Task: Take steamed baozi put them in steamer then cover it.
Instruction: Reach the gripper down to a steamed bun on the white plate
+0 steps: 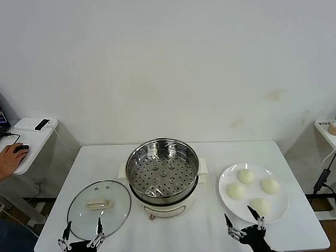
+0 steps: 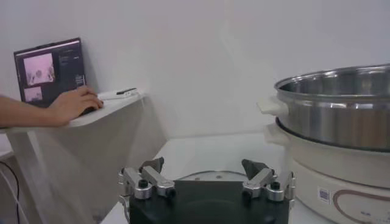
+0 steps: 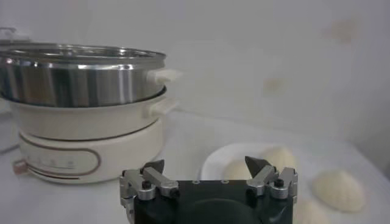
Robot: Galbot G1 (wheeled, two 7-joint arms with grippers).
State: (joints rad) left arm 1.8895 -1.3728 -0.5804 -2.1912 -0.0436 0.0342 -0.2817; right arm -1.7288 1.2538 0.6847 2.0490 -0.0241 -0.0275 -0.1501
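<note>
Plainly, nothing had been loaded when the head view was taken: the round stainless-steel steamer (image 1: 163, 177) on its cream-white base stood at the middle of the white table (image 1: 306, 220) with its perforated tray bare. Four smooth cream-white steamed baozi (image 1: 246, 176) lay on the flat white plate (image 1: 226, 176) to its right, and the clear glass cover (image 1: 99, 203) with its cream handle rested flat on the table to its left. The left gripper (image 1: 82, 234) hung at the near edge just before the cover, jaws spread wide and empty; the right gripper (image 1: 243, 223) sat likewise wide and empty just before the plate. All four buns and the covering remained to be done.

In the left wrist view, the left gripper (image 2: 206, 172) gaped with nothing between its fingers, the steamer (image 2: 332, 112) beside it. A small label on the base was too blurred to read.

In the right wrist view, the right gripper (image 3: 208, 173) stood wide apart, the baozi (image 3: 338, 190) close ahead. The base's outlined panel showed no legible writing.
</note>
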